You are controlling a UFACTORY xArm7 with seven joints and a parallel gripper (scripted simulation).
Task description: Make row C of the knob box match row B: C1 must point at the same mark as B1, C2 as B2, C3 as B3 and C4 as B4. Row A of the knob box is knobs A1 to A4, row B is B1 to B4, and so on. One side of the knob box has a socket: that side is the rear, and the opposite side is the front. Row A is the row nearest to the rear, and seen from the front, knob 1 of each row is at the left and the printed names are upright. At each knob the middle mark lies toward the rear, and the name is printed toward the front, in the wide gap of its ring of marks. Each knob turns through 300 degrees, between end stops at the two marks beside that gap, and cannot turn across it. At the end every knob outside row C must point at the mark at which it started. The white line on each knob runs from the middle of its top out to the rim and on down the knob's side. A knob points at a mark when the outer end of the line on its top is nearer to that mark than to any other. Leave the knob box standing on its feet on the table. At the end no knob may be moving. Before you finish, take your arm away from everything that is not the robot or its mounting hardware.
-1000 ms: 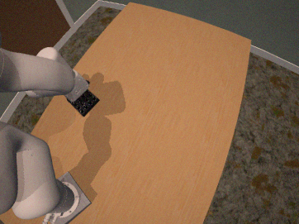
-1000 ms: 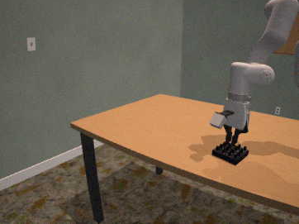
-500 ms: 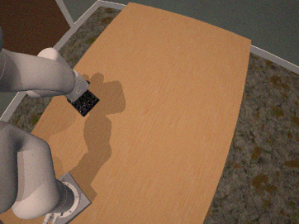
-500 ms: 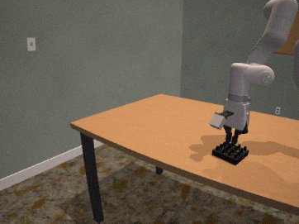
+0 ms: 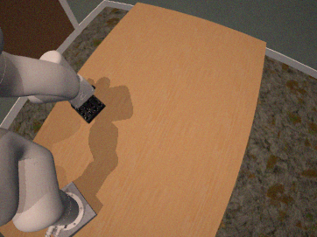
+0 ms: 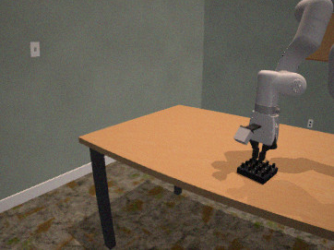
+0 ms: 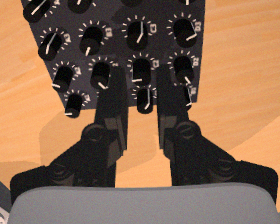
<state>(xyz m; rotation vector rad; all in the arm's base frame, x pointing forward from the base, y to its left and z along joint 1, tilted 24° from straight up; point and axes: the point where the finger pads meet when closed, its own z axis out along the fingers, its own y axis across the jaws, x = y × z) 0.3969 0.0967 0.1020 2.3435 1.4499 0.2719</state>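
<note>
The black knob box point(image 5: 90, 120) point(image 6: 263, 181) point(image 7: 165, 11) stands on the table. My gripper point(image 6: 258, 160) point(image 7: 141, 83) points down at it, its fingers a little apart with gaps beside knob C2 point(image 7: 141, 72) in the wrist view. Whether the tips reach down beside the knob is unclear. C2's line shows at its lower left. Knob C1 point(image 7: 144, 101) has its line running down its right side; knob C3 point(image 7: 136, 34) has a long line running down. B2 point(image 7: 101, 75) points lower right and B3 point(image 7: 92, 39) down. B1 is hidden by the left finger; C4 is cut off at the top.
Knobs D1 point(image 7: 187, 95) and D2 point(image 7: 183, 68) are close to the right finger, D1 partly covered. Knob A1 point(image 7: 74, 105) is left of the left finger. The arm's shadow lies across the table point(image 5: 184, 115) point(image 6: 152, 144).
</note>
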